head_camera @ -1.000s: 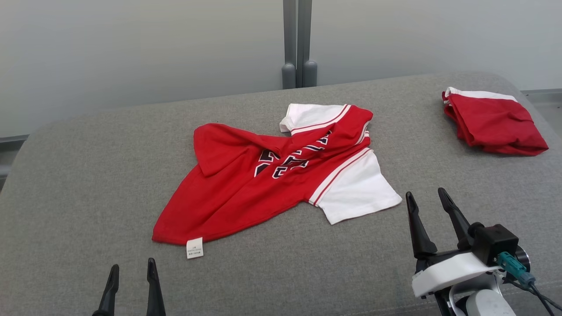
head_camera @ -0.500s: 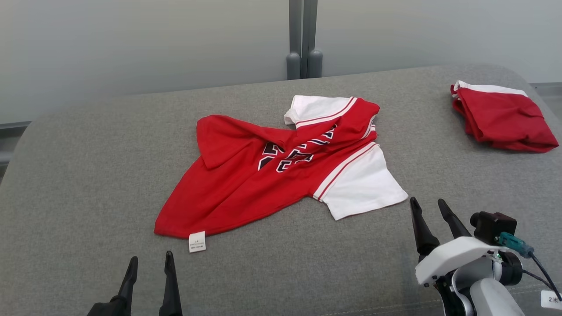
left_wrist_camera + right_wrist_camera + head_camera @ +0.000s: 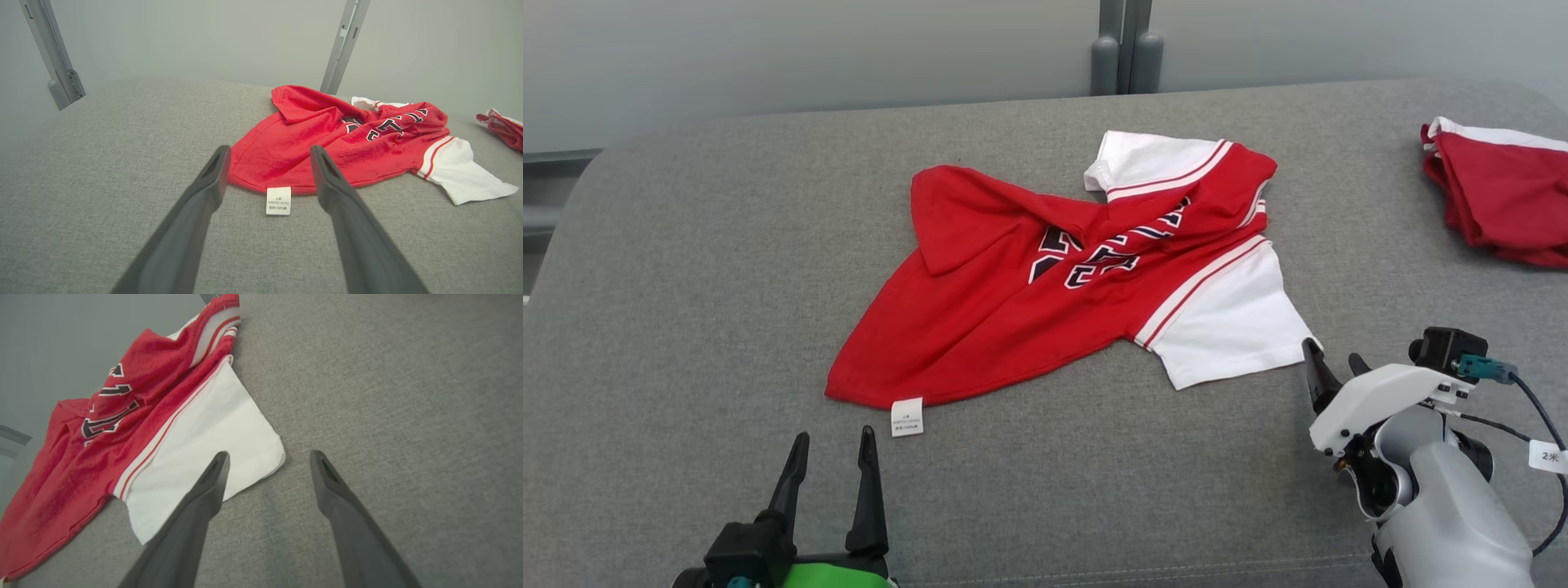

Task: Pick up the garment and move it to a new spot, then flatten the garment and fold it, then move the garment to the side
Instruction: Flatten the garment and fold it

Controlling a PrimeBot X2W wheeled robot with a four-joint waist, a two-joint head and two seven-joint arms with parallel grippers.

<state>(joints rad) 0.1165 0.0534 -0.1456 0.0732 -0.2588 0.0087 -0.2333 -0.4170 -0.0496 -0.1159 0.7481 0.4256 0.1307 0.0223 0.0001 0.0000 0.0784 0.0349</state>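
Observation:
The garment (image 3: 1045, 286) is a small red shirt with white sleeves and dark lettering, lying rumpled on the grey padded surface (image 3: 686, 261); a white label (image 3: 907, 416) sticks out at its near hem. My left gripper (image 3: 833, 445) stands open just short of that hem, and its wrist view has the label (image 3: 278, 200) between the fingers, a little beyond the tips. My right gripper (image 3: 1331, 363) is open beside the near white sleeve (image 3: 1229, 314); in its wrist view one fingertip (image 3: 218, 461) overlaps the sleeve's corner (image 3: 245, 457). Nothing is held.
A second red and white garment (image 3: 1499, 192) lies folded at the far right of the surface, also seen in the left wrist view (image 3: 504, 126). A grey post (image 3: 1125, 45) rises behind the far edge against a pale wall. Bare grey fabric spreads left of the shirt.
The head camera has shifted, so the whole scene sits differently. Both grippers have come closer to the shirt: the left toward the labelled hem, the right toward the white sleeve's corner. Both stay open.

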